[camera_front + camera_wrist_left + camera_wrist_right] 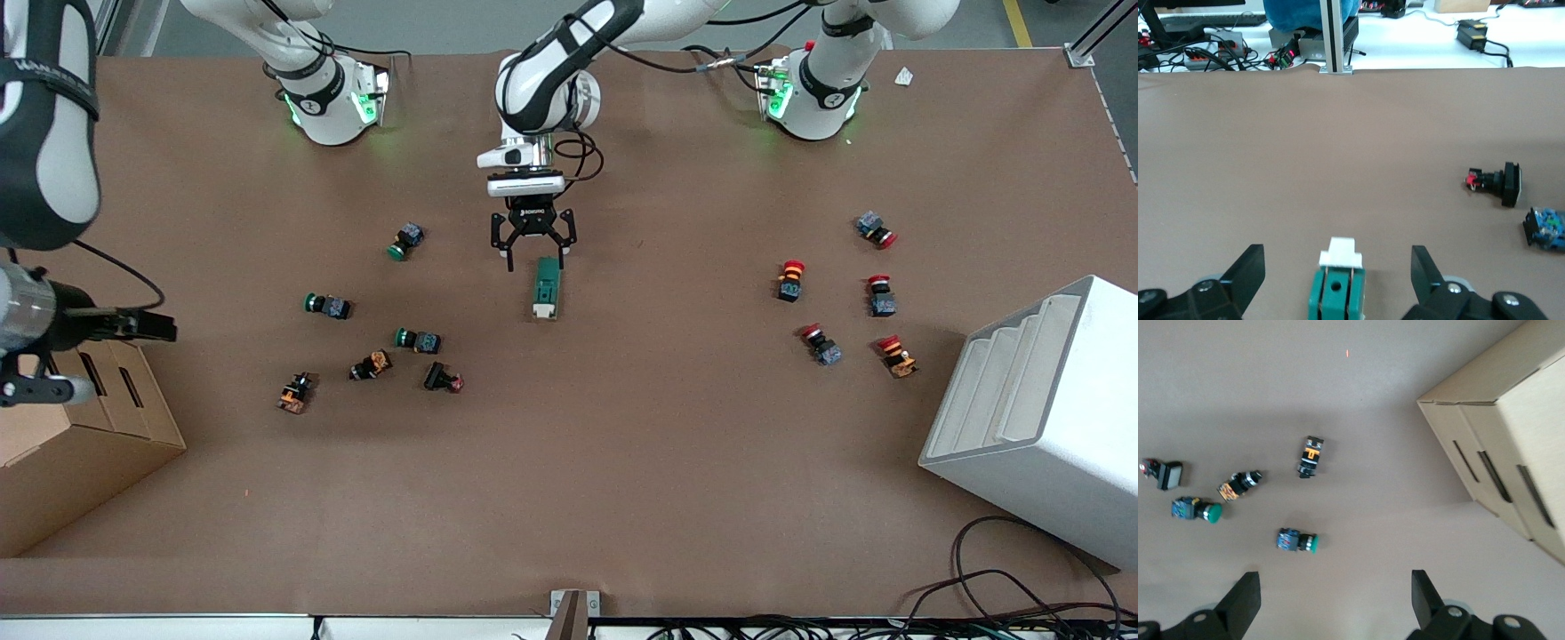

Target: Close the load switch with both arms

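On my left wrist view, the left gripper (1338, 277) has its fingers spread wide, and the green load switch (1336, 293) with its white tip lies between them. I see a black push button (1498, 182) on the brown table (1305, 153).

Load switch (1337, 290) was cut off by the left wrist view's 6 o'clock edge. Cardboard box (80, 427) was clipped at the front view's 9 o'clock edge, partly covered by the right arm (44, 124). White stepped bin (1040, 409) was cropped at 3 o'clock. Push-button markings were too small to be read.
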Robot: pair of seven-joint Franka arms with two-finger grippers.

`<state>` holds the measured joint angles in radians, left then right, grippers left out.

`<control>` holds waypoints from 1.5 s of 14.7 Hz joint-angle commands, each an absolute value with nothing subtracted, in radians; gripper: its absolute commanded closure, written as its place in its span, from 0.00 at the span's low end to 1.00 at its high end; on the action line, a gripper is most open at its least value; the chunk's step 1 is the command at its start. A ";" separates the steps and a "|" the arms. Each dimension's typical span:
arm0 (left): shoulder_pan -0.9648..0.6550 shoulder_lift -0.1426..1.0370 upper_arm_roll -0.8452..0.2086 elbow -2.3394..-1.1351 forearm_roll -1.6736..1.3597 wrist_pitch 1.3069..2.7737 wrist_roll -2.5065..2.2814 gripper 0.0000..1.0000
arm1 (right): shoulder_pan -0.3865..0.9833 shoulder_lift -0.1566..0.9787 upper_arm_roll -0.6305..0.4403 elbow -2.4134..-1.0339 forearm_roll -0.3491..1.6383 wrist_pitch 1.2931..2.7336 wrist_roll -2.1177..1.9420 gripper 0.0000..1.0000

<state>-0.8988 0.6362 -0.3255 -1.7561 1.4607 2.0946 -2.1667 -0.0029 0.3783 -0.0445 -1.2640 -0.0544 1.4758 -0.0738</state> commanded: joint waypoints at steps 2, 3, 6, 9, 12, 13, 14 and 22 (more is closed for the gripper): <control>-0.835 0.526 -0.331 -1.767 1.294 2.157 -1.973 0.02 | -0.026 0.357 -0.025 -1.279 -0.081 1.474 -0.117 0.00; -0.821 0.520 -0.331 -1.753 1.260 2.161 -1.944 0.02 | -0.025 0.357 -0.026 -1.276 -0.083 1.471 -0.115 0.00; -0.795 0.509 -0.331 -1.709 1.169 2.161 -1.829 0.02 | -0.017 0.357 -0.021 -1.252 -0.075 1.439 -0.109 0.00; -0.772 0.506 -0.330 -1.661 1.065 2.161 -1.744 0.02 | -0.014 0.342 -0.021 -1.253 0.003 1.367 -0.089 0.00; -0.726 0.503 -0.331 -1.605 0.965 2.161 -1.669 0.01 | -0.015 0.305 -0.021 -1.258 0.008 1.356 -0.040 0.00; -0.713 0.502 -0.331 -1.582 0.927 2.161 -1.628 0.01 | -0.015 0.304 -0.018 -1.255 0.003 1.356 -0.041 0.00; -0.689 0.491 -0.330 -1.563 0.886 2.161 -1.571 0.01 | -0.012 0.305 -0.018 -1.252 0.000 1.356 -0.040 0.00; -0.514 0.382 -0.330 -1.546 0.619 2.109 -1.193 0.00 | -0.011 0.125 -0.017 -1.429 0.005 1.397 -0.051 0.00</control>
<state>-0.5533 0.4260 -0.3235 -1.5362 0.6821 2.1459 -1.2856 -0.0096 0.2372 -0.0225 -1.2829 0.0003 1.3507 -0.0626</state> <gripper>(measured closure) 0.000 0.000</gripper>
